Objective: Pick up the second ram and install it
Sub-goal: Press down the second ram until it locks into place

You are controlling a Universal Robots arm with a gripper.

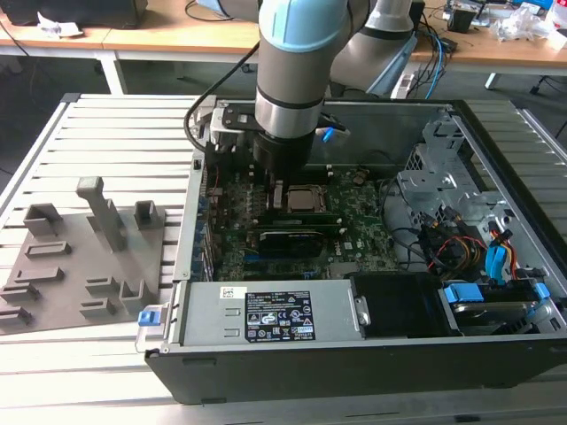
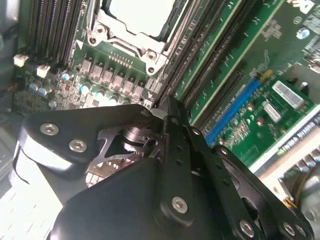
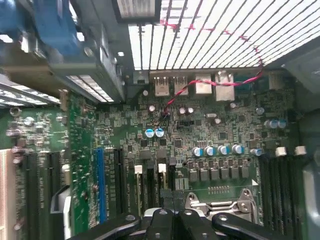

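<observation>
Pincer (image 2: 167, 107) of the grey-and-blue robot arm (image 1: 292, 80) is lowered inside the open black computer case (image 1: 496, 354), over the green motherboard (image 1: 354, 235) beside the silver processor socket (image 1: 306, 199). Whether its fingers are spread or pinching anything I cannot tell. I can make out the second ram. A grey plastic slotted tray (image 1: 80, 266) sits on the ribbed tabletop (image 1: 106, 133) at the exterior view's left.

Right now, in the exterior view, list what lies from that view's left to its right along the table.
Grey slotted tray → blue latch at the case corner → labelled power supply box → black fan block → blue drive clips → right wall of the computer case.
</observation>
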